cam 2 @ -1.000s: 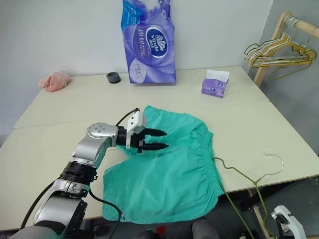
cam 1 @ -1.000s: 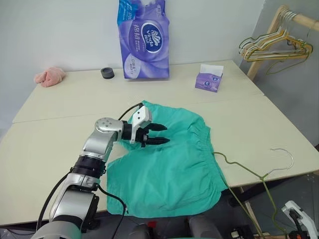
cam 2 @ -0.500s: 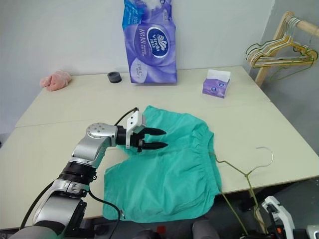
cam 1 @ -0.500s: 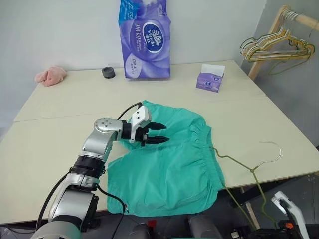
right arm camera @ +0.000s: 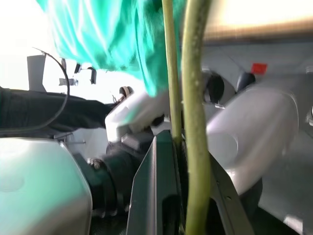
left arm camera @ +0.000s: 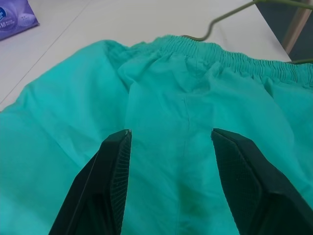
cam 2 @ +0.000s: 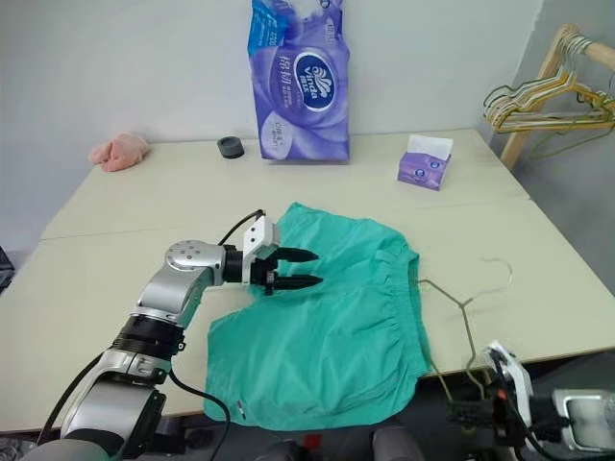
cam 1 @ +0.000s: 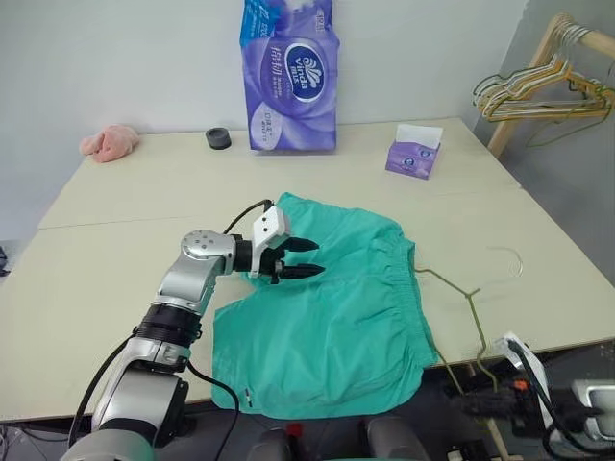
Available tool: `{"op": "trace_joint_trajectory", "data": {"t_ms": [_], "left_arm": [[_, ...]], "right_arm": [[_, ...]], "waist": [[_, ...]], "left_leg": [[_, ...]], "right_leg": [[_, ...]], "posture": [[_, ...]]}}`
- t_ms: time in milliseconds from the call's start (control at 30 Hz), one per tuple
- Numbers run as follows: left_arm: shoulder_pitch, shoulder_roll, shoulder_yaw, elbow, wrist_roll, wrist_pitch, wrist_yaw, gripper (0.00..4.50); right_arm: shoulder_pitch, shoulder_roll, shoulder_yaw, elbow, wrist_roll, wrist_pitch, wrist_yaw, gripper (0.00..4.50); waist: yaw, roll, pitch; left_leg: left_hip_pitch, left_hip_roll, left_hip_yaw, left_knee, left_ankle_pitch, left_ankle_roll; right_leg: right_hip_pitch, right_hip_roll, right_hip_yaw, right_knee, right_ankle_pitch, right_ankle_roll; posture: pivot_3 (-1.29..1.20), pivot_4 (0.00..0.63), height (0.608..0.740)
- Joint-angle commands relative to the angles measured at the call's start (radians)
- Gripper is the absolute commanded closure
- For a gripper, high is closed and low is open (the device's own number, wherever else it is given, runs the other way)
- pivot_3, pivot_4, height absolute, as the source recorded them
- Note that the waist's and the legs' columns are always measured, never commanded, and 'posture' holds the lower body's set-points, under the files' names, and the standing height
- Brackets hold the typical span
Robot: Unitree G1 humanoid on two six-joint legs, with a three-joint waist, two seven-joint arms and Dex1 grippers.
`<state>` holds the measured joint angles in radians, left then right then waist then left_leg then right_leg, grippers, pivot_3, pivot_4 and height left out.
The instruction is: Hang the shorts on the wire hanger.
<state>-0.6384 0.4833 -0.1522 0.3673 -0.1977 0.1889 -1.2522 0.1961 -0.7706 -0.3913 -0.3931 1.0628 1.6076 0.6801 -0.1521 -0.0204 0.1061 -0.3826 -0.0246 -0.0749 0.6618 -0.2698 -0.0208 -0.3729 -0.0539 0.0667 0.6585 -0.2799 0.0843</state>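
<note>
Clearly the shorts (cam 1: 327,307) lie flat at centre frame on the counter (cam 1: 115,240), waistband toward the right; the left claw (cam 1: 303,259) hovers over them, fingers apart and empty; the right claw (right arm camera: 183,161), lower right, is clamped on the hanger (cam 1: 471,307), whose hook is held up above the counter beside the waistband; thin, limp cloth likely bunches and slips, so pinching the elastic waistband looks best; the wire seems light and springy.

Head stereo pair looking down over table (cam 1: 115,192); wrist cams close on shorts (left arm camera: 161,98) & hanger wire (right arm camera: 195,122)
</note>
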Motion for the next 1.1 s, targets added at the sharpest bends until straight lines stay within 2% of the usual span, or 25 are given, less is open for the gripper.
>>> {"op": "trace_joint_trajectory", "data": {"t_ms": [33, 233, 400, 500, 733, 800, 933, 1033, 1100], "left_arm": [[-0.016, 0.0, 0.022, -0.018, -0.012, -0.01, 0.021, 1.77], [-0.039, 0.003, 0.062, 0.015, -0.022, -0.007, 0.075, 1.77], [-0.062, -0.003, 0.094, 0.044, -0.033, 0.003, 0.107, 1.77], [-0.083, -0.01, 0.117, 0.061, -0.047, 0.017, 0.137, 1.77], [-0.104, -0.012, 0.138, 0.085, -0.055, 0.019, 0.171, 1.77], [-0.106, -0.014, 0.142, 0.09, -0.056, 0.021, 0.179, 1.77], [-0.109, -0.014, 0.141, 0.085, -0.058, 0.027, 0.184, 1.77], [-0.105, -0.005, 0.139, 0.075, -0.06, 0.036, 0.177, 1.77], [-0.104, -0.003, 0.138, 0.073, -0.059, 0.039, 0.174, 1.77]], "right_arm": [[-0.038, -0.018, 0.042, 0.038, 0.03, 0.007, -0.042, 4.5], [-0.096, -0.005, 0.088, 0.108, 0.044, 0.007, -0.095, 4.5], [-0.21, 0.041, 0.136, 0.195, 0.013, 0.007, -0.143, 4.5], [-0.306, 0.116, 0.144, 0.272, -0.039, -0.002, -0.192, 4.5], [-0.468, 0.174, 0.101, 0.427, -0.111, -0.087, -0.237, 4.5], [-0.503, 0.164, 0.107, 0.454, -0.118, -0.102, -0.228, 4.5], [-0.545, 0.104, 0.102, 0.409, -0.042, -0.035, -0.162, 4.5], [-0.504, -0.042, 0.156, 0.316, 0.104, 0.006, -0.079, 4.5], [-0.473, -0.105, 0.191, 0.279, 0.15, 0.007, -0.052, 4.5]], "waist": [[0.008, 0.0, 0.0], [0.013, 0.0, 0.0], [0.013, 0.0, 0.0], [0.012, -0.001, 0.001], [-0.044, -0.01, 0.004], [-0.057, -0.01, 0.005], [-0.066, -0.005, 0.013], [-0.063, 0.008, 0.024], [-0.059, 0.01, 0.024]], "left_leg": [[0.0, 0.0, 0.0, 0.0, 0.0, 0.0], [0.0, 0.0, 0.0, 0.001, 0.0, 0.0], [0.0, 0.0, 0.0, 0.001, 0.0, 0.0], [0.0, 0.0, 0.0, 0.0, 0.0, 0.0], [0.003, 0.006, 0.003, 0.001, 0.001, 0.001], [0.002, 0.017, 0.005, 0.001, 0.002, 0.002], [0.003, 0.017, 0.01, 0.002, 0.004, 0.006], [0.0, 0.014, 0.022, 0.004, 0.006, 0.008], [-0.002, 0.012, 0.027, 0.004, 0.006, 0.009]], "right_leg": [[0.0, 0.0, 0.0, 0.0, 0.0, 0.0], [0.0, 0.0, 0.0, 0.0, 0.0, 0.0], [0.0, 0.0, 0.0, 0.001, 0.001, 0.0], [0.0, 0.0, 0.0, 0.001, 0.001, 0.0], [0.0, 0.013, 0.005, -0.007, 0.013, -0.004], [0.0, 0.019, 0.007, -0.012, 0.02, -0.006], [-0.001, 0.02, 0.012, -0.013, 0.025, -0.002], [-0.005, 0.019, 0.026, -0.013, 0.03, 0.005], [-0.008, 0.016, 0.031, -0.013, 0.029, 0.008]], "posture": [[-0.22, 0.097, 0.74], [-0.19, 0.095, 0.74], [-0.19, 0.097, 0.74], [-0.19, 0.1, 0.74], [-0.2, 0.101, 0.74], [-0.2, 0.101, 0.74], [-0.2, 0.099, 0.74], [-0.21, 0.096, 0.74], [-0.21, 0.097, 0.74]]}}
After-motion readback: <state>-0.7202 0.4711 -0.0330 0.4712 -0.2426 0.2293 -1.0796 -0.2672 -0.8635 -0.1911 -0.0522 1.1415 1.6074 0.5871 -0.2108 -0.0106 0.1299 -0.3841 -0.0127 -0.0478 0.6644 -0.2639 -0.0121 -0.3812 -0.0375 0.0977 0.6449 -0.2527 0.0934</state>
